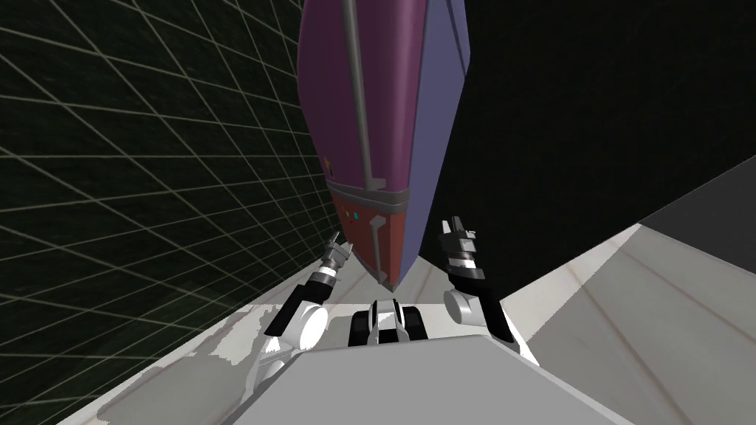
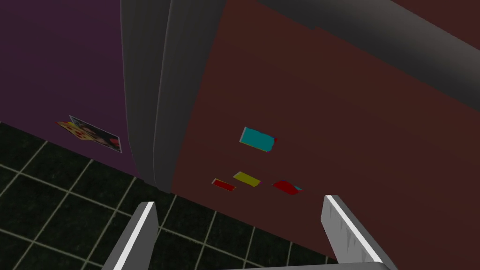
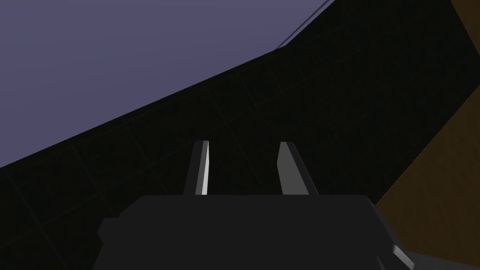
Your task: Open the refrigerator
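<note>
The fridge [image 1: 384, 111] stands on the pale floor [image 1: 590, 295] straight ahead, beside a dark tiled wall [image 1: 148, 184] on its left; both doors lie flush and shut; the purple upper door [image 1: 332, 96] carries a long grey handle [image 1: 356, 88], and the red-brown lower door [image 1: 362, 232] a shorter one [image 1: 378, 251].

The left claw [image 1: 336, 243] hangs just off the lower door's left edge, near but apart from it; the right claw [image 1: 452, 225] is past the fridge's right front corner, beside its blue-violet side [image 1: 439, 111], with a dark wall to its right.

The left wrist view shows the released left claw, its fingers [image 2: 140, 229] spread wide and holding nothing; ahead is the lower door's face with a cyan sticker [image 2: 257, 139], a yellow one [image 2: 246, 178] and two red ones; a grey band [image 2: 154, 93] divides the doors, and a small photo [image 2: 91, 132] sits on the purple one.

In the right wrist view the right claw's fingers [image 3: 202, 164] stand parted by a narrow gap, gripping nothing; beyond them are the blue-violet side and a dark surface.
</note>
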Motion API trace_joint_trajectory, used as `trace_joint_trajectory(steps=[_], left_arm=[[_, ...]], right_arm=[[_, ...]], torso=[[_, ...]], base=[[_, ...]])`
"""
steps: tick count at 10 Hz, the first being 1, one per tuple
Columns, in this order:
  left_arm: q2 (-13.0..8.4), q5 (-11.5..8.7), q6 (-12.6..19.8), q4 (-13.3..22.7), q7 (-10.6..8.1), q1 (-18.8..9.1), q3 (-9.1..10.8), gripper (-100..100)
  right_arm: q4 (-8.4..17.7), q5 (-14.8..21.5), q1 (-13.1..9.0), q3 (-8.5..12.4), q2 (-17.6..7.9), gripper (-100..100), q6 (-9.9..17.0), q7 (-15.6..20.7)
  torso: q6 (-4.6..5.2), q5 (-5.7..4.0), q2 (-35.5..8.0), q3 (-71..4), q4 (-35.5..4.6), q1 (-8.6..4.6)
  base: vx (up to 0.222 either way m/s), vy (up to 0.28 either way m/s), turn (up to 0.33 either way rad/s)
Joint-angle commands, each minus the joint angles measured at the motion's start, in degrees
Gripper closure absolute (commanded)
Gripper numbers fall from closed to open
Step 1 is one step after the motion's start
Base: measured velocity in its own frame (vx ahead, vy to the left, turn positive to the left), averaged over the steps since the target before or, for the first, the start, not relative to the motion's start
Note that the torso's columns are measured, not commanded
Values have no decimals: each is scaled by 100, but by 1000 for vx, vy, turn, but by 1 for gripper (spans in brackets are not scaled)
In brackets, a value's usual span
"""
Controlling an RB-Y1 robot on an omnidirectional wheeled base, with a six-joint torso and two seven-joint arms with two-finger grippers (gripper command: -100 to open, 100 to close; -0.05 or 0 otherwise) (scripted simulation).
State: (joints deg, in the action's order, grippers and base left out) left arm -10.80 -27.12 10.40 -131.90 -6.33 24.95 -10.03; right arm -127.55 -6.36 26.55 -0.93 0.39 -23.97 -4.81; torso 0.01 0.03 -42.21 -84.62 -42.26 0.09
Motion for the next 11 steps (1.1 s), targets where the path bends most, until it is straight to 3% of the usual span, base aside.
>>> trace_joint_trajectory(steps=[1, 7, 11], left_arm=[[79, -226, 366, -46, -68, 10, -82, -100], [478, -654, 1063, -118, -200, -15, -208, -100], [1083, -824, 1341, -145, -253, -26, -259, -100]], right_arm=[[0, 0, 0, 0, 0, 0, 0, 0], [0, 0, -1, 0, -1, 0, 0, 0], [0, 0, -1, 0, -1, 0, 0, 0]], torso=[[-1, -4, -6, 3, -2, -10], [-1, -1, -6, 3, -2, -1], [0, -1, -8, 5, -2, 0]], base=[[81, -171, 216], [45, -141, 148], [26, -95, 91]])
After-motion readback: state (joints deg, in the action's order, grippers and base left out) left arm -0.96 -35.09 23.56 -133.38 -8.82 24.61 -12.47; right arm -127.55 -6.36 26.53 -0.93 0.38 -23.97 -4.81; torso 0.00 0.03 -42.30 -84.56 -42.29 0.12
